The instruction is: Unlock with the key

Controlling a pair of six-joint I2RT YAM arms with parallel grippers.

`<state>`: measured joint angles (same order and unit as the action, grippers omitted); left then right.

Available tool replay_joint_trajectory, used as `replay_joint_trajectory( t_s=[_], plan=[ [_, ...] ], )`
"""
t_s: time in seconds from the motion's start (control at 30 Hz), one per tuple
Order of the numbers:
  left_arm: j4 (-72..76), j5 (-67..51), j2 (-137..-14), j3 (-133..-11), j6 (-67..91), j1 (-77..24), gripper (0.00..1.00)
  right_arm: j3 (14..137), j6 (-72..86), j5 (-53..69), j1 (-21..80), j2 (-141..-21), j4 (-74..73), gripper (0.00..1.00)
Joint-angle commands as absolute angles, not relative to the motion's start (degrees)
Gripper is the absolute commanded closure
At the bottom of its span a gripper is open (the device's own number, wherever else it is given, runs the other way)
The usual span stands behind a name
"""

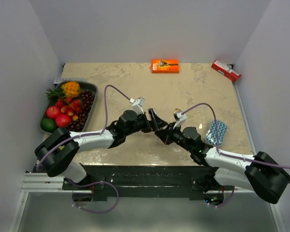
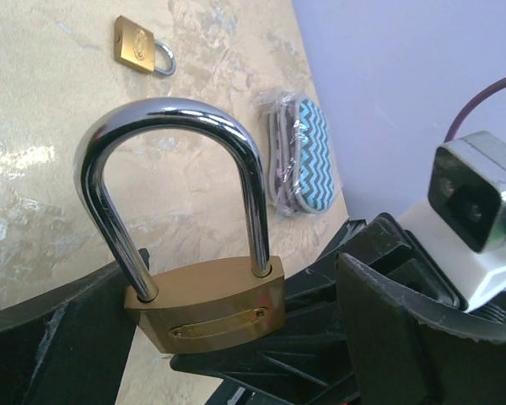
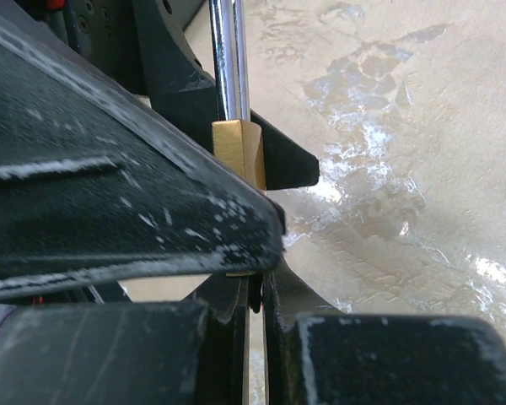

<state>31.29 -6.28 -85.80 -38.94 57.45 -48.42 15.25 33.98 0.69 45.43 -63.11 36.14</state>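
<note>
A large brass padlock with a chrome shackle sits between the fingers of my left gripper, which is open around it above the table. In the top view my left gripper and right gripper meet at the table's middle. My right gripper is shut at the padlock's underside, and its black fingers show below the brass body. Only a thin dark sliver, probably the key, shows between the pads. The padlock's edge stands just above them.
A second, small brass padlock lies on the table beyond the grippers, also in the top view. A blue zigzag packet lies right of the arms. A fruit tray is at the left. An orange box and a red item lie at the back.
</note>
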Motion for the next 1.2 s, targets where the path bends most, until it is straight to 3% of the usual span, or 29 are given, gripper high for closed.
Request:
replay_joint_trajectory(
  t_s=[0.0,0.2,0.3,0.33,0.4,0.43,0.5,0.53,0.6,0.63,0.7,1.17],
  plan=[
    [31.1,-5.7,-87.3,-41.1,58.4,-49.0,0.05,19.6,31.2,-3.1,46.6,-62.8,39.9,1.00],
    [31.8,-5.9,-89.2,-40.3,61.0,-49.0,0.08,20.8,29.4,-6.9,48.7,-63.3,38.3,1.00],
    [33.2,-6.2,-89.6,-39.8,61.9,-49.0,0.18,21.4,28.7,-8.2,49.6,-63.6,37.6,1.00],
    [33.9,-6.3,-89.7,-39.7,61.9,-49.0,0.29,21.7,28.5,-8.4,49.7,-63.9,37.4,1.00],
    [34.3,-6.7,-90.1,-39.7,62.1,-49.0,0.40,21.9,28.1,-9.1,50.2,-64.4,37.1,1.00],
    [34.5,-6.8,-90.2,-39.7,62.1,-49.0,0.51,21.9,28.2,-9.1,50.3,-64.5,37.2,1.00],
    [34.5,-7.0,-90.4,-39.7,62.3,-49.0,0.62,21.8,28.8,-9.7,50.4,-65.0,37.3,1.00],
    [34.6,-7.0,-90.4,-39.6,62.3,-49.0,0.72,21.4,29.4,-10.0,50.4,-64.9,37.4,1.00],
    [34.8,-7.1,-90.4,-39.3,62.5,-49.0,0.83,20.9,30.4,-10.2,50.3,-65.0,38.3,1.00],
    [35.2,-7.2,-90.3,-39.2,62.5,-49.0,0.93,20.5,30.9,-9.8,50.4,-65.0,38.7,1.00],
    [35.6,-7.5,-90.1,-38.7,62.5,-49.0,1.00,19.6,32.4,-9.4,50.3,-65.3,40.9,1.00],
    [43.2,-9.5,-87.1,-34.5,61.0,-48.9,1.00,13.5,42.0,4.6,42.2,-70.0,59.0,1.00]
  ],
)
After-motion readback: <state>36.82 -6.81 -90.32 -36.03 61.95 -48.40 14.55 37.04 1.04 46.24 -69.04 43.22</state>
